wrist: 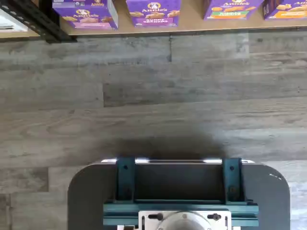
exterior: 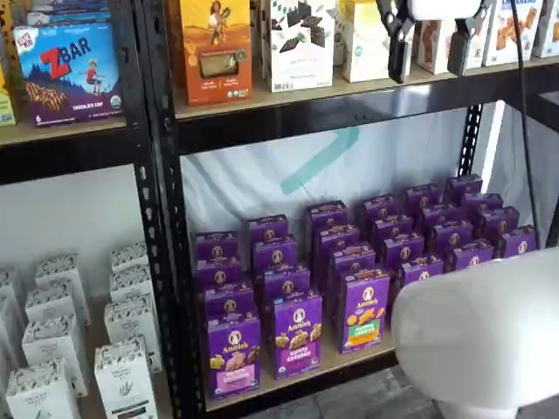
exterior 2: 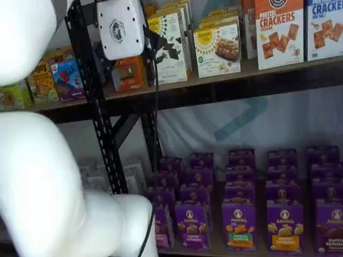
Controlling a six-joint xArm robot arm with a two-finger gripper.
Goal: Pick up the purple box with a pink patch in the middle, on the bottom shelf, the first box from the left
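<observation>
The purple box (exterior: 233, 353) stands upright at the front left end of the bottom shelf (exterior: 349, 364), with a white rabbit logo and a pink patch on its front. The wrist view shows it (wrist: 84, 13) on the tan board (wrist: 192, 25), across a stretch of grey floor. In a shelf view it (exterior 2: 162, 227) is mostly hidden by the arm's white base. My gripper (exterior: 428, 52) hangs high, level with the upper shelf and far above the box. Its two black fingers (exterior: 397, 48) stand apart with nothing between them. Its white body (exterior 2: 120, 27) also shows.
Beside the purple box stand a tan-cracker carton (exterior: 297, 336) and an orange-and-green-patch carton (exterior: 365, 310), with rows of purple cartons behind. A black perforated upright (exterior: 170, 262) borders the box. White cartons (exterior: 52, 349) fill the neighbouring bay. The arm's white base (exterior: 489, 336) bulks in front. A teal-bracketed mount (wrist: 180, 191) shows.
</observation>
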